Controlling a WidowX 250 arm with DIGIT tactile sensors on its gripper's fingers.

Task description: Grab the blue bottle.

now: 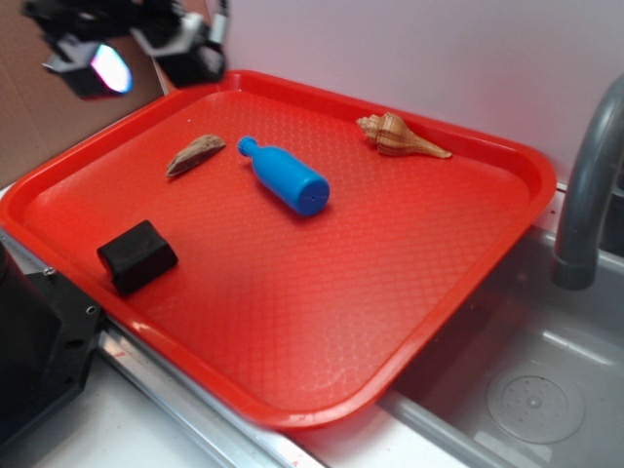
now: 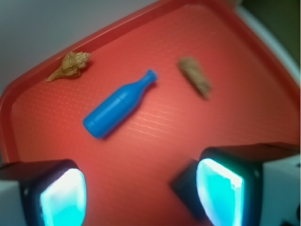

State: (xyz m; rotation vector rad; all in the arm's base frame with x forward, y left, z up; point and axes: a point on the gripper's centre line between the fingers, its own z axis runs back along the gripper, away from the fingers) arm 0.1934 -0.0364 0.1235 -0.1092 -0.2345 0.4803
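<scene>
On the red tray (image 1: 429,292), near the middle and a bit toward the back, the blue bottle (image 1: 285,175) lies flat on its side. Nothing touches it. In the outside view its small cap points to the back left corner and its flat bottom points to the front right, so its long way runs on a slant across the tray. The tool (image 1: 117,49) hangs up high over the back left corner, well apart from the bottle. So the bottle lies ahead of the tool, out toward the middle of the tray, with its cap end the nearer end. In the wrist view the tool (image 2: 141,195) shows its two glowing fingers (image 2: 63,197) at the bottom of the picture, spread wide with tray and part of the black block between them. It is open and holds nothing. The bottle (image 2: 117,106) sits above that gap, a little to the left, and it is tilted there too. I think the tool must go forward and down, and turn a bit, so its fingers land on the two long sides of the bottle. A brown shell (image 1: 400,136) rests near the back edge, a flat brown piece (image 1: 193,154) lies just left of the cap, and a black block (image 1: 136,255) sits at the front left. All three are clear of the bottle.
</scene>
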